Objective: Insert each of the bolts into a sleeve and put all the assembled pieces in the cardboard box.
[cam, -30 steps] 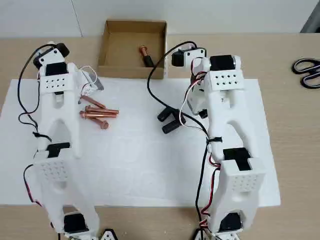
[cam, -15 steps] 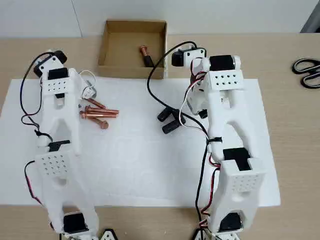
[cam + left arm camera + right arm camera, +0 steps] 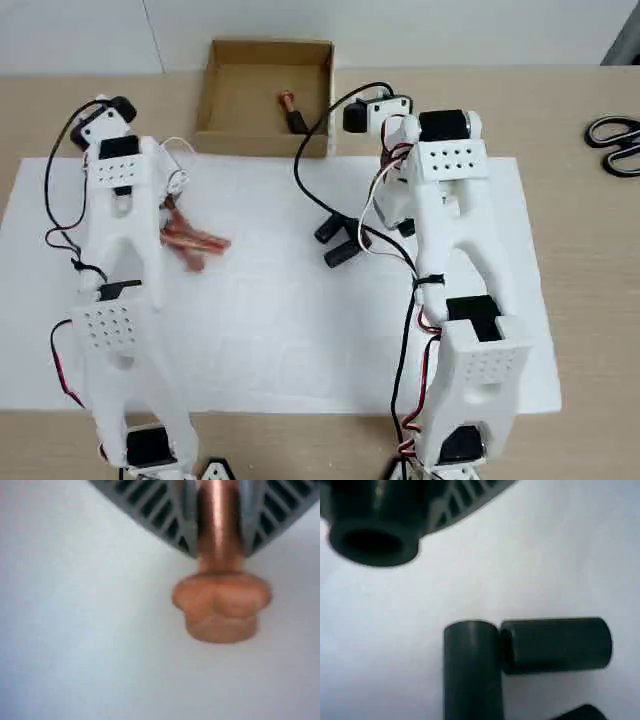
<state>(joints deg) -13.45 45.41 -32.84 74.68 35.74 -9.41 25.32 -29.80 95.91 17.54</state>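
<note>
Now, in the high view the left arm (image 3: 122, 225) has slid down over the copper bolts (image 3: 198, 243), knocking them askew on the white sheet (image 3: 270, 330), while one assembled piece (image 3: 291, 110) lies in the cardboard box (image 3: 222, 125) at top and scissors (image 3: 612, 143) rest on the table (image 3: 575, 260) at right. In the left wrist view the left gripper (image 3: 218, 530) is clamped on a bolt (image 3: 220, 605), head downward, so the pick looks made. In the right wrist view the right gripper (image 3: 405, 502) seems closed on a sleeve (image 3: 372, 542), with loose sleeves (image 3: 530, 647) lying on the sheet.

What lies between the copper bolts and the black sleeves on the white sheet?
Nothing: in the high view, bare white sheet separates the bolts from the sleeves.
</note>
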